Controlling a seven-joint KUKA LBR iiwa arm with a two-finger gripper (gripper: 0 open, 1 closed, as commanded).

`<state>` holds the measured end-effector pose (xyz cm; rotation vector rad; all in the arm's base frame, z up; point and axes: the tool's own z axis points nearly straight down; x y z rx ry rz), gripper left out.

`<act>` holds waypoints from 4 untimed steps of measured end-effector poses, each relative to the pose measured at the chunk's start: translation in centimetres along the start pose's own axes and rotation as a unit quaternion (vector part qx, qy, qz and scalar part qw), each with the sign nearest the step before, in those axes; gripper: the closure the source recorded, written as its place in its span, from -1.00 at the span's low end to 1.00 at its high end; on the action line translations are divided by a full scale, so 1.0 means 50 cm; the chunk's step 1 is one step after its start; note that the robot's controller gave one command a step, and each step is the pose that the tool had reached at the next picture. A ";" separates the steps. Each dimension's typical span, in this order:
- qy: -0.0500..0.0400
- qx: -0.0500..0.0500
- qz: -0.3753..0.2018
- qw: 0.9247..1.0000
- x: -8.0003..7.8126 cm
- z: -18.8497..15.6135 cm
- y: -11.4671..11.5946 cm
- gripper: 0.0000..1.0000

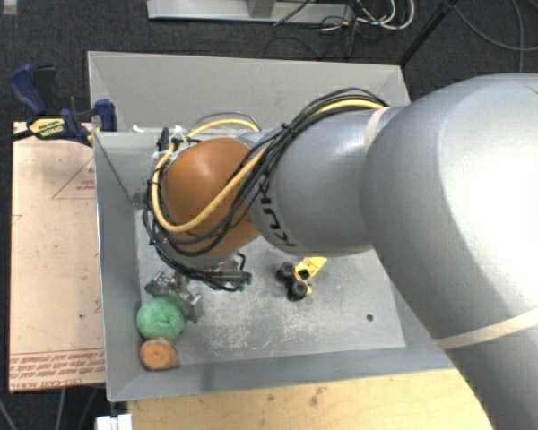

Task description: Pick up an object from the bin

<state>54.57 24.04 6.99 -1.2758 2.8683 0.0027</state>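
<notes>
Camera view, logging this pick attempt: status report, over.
Gripper low in bin, lower-left corner, at edge of green ball. Orange lump beside the ball. Black-yellow piece apart, mid-bin.

1. Orange-brown rounded lump (159,354), in the near-left corner of the bin (278,330).
2. Small black-and-yellow piece (299,276), mid-floor, well apart from the lump.
3. Outside the bin: dark carpet (72,16) and loose cables (386,3).
</notes>
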 end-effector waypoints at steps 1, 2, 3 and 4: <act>0.000 0.000 0.000 1.000 0.000 0.000 0.000 1.00; 0.000 0.000 0.003 1.000 0.029 -0.156 -0.035 1.00; 0.000 0.000 0.003 1.000 0.029 -0.156 -0.035 1.00; 0.003 -0.001 0.011 1.000 0.008 -0.241 -0.043 1.00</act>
